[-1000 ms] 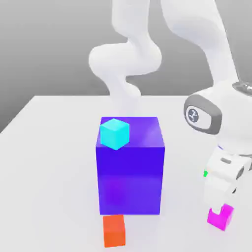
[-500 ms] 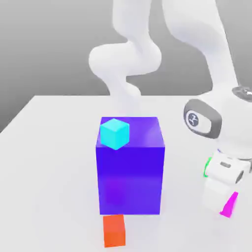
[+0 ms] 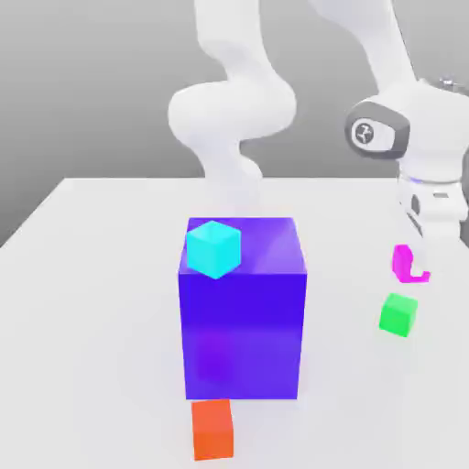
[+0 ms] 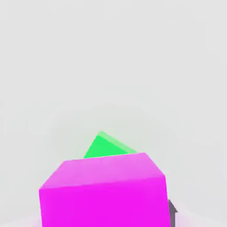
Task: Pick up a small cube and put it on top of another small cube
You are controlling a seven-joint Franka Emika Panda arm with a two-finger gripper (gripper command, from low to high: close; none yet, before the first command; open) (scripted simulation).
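My gripper (image 3: 414, 260) hangs in the air at the exterior view's right, shut on the small magenta-pink cube (image 3: 400, 261). A white finger covers part of the cube there. Directly under it a small green cube (image 3: 398, 314) rests on the table. In the hand view the magenta-pink cube (image 4: 104, 190) sits close to the camera, and the green cube (image 4: 107, 146) peeks out from behind it on the pale table. A small orange-red cube (image 3: 212, 429) lies near the front edge.
A large blue-violet block (image 3: 243, 311) stands in the middle of the white table (image 3: 101, 302), with a small cyan cube (image 3: 213, 247) on its top corner. The arm's white links (image 3: 234, 110) rise behind the block.
The gripper has risen from the table surface with the magenta-pink cube in it. The green cube, mostly hidden by the hand before, now shows in full beneath it.
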